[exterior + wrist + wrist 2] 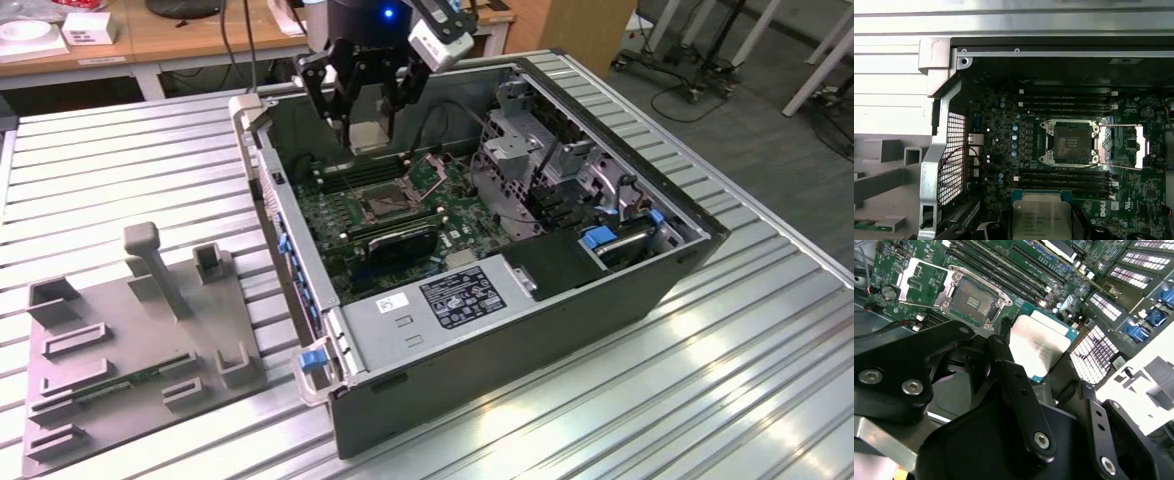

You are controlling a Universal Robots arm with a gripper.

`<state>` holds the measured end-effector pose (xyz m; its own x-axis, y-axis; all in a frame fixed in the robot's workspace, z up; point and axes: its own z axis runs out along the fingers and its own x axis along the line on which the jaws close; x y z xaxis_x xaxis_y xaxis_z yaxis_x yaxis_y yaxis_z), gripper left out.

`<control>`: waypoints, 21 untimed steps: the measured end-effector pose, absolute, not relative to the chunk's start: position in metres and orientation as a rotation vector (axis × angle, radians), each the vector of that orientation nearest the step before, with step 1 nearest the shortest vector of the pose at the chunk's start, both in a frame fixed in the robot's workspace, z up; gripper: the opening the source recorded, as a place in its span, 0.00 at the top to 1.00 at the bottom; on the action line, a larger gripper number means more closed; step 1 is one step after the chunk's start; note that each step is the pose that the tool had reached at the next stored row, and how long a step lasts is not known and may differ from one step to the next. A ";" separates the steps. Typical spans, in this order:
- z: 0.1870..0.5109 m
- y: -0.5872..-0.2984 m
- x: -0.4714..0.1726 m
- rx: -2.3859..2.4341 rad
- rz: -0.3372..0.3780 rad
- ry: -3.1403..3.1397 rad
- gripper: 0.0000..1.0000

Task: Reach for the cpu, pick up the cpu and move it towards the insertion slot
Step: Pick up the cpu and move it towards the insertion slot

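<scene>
My gripper (367, 128) hangs over the far end of the open computer case (667, 275) and is shut on the cpu (370, 136), a pale silvery square chip held by its edges. In both wrist views the cpu (1041, 342) (1041, 221) sits between the black fingers (1009, 370). The insertion slot (378, 203) is a silver-framed square socket with a dark centre on the green board, its lid (434, 172) flipped open beside it. The slot (974, 300) (1071, 142) lies below and a little ahead of the held chip, apart from it.
Long black memory slots (1066, 177) run between the chip and the socket. A drive cage (534, 140) and a power supply (454, 295) fill the case's other parts. A grey tray (134, 330) with a green memory stick (120, 385) lies on the slatted metal table at the exterior view's left.
</scene>
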<state>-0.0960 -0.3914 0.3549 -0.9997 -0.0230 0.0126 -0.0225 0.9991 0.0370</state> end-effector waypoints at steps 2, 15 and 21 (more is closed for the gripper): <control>0.355 -0.390 -0.095 0.036 -0.058 -3.128 0.45; 0.353 -0.388 -0.090 0.036 -0.058 -3.128 0.45; 0.352 -0.385 -0.087 0.036 -0.058 -3.128 0.45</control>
<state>-0.0867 -0.3848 0.3523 -0.9997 -0.0231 0.0126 -0.0226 0.9991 0.0370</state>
